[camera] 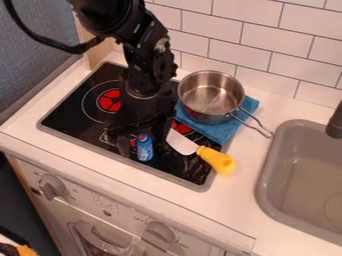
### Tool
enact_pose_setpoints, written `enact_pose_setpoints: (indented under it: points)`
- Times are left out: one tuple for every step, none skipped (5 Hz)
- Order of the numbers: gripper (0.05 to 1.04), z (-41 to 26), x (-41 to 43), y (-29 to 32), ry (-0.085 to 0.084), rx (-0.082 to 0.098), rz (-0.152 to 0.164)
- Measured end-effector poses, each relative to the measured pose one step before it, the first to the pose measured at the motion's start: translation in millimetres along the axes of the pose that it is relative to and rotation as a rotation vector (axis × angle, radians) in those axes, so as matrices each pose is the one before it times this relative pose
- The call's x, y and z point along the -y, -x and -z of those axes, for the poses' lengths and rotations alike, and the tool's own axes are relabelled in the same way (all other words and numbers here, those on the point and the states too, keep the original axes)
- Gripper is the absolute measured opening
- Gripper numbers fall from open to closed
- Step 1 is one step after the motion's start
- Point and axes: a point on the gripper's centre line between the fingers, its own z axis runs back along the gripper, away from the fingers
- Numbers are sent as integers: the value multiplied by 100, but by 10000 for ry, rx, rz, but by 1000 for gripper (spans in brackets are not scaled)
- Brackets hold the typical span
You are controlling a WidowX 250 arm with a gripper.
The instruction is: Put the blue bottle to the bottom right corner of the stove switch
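Whether placement is finished I cannot confirm: the blue bottle point(144, 148) stands roughly upright by the near edge of the black stove top point(90, 123), left of its near right corner; the 1 thing the task asks for is the corner spot by the switch panel, and whether that is reached I cannot tell. The black gripper point(143, 144) is right at the bottle, coming down from the far side; it is open, and no longer has hold of the bottle. Left to do, as I judge it: back away; the bottle is let go, but whether the shift to the corner and the setting down are done cannot be confirmed. Just right of the bottle lies a knife with a yellow handle point(217, 160), likely the main obstacle; farther off, 1 steel pot point(211, 97) sits on a blue cloth point(218, 130); 2 knobs point(52, 187) are on the near front panel.
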Motion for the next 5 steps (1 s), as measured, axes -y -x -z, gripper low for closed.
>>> enact_pose_setpoints:
  points:
    - [1000,-425,265,34,117,-110,33]
    - [1000,-1972,383,-508,709,-67,-239]
    - [1000,-2166,631,-277,556,69,57]
    - [1000,-2201,821,-360,618,245,175]
    - [1000,-26,21,-19,-1,1,60]
